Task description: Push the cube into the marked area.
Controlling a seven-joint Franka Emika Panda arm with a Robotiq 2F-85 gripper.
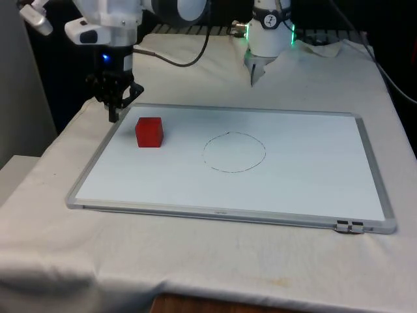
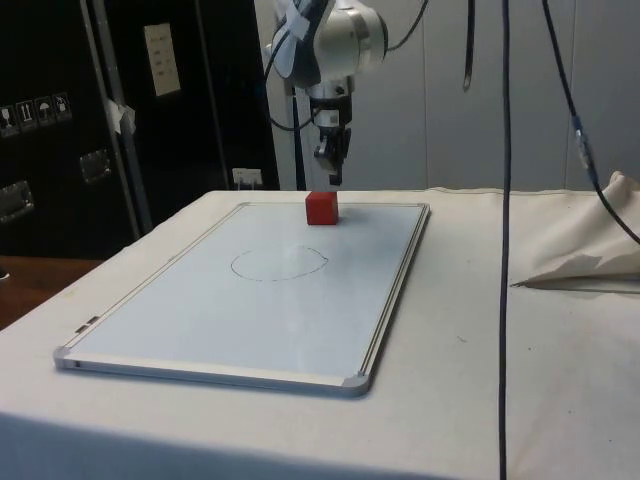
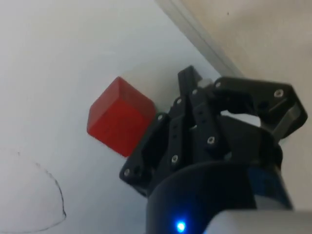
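A red cube (image 1: 149,132) sits on the whiteboard (image 1: 306,189) near its edge on the front view's left. A hand-drawn circle (image 1: 234,152) marks the middle of the board, a cube's width or two from the cube. My gripper (image 1: 114,116) hangs shut just above the board's frame, on the side of the cube away from the circle, with a small gap to it. From the side, the gripper (image 2: 330,180) is behind the cube (image 2: 322,208). In the wrist view the cube (image 3: 119,117) lies just left of the closed fingers (image 3: 187,78).
The whiteboard has a raised metal frame (image 1: 225,213). A black cable (image 2: 505,250) hangs down in the side view. Crumpled cloth (image 2: 590,245) lies on the table beside the board.
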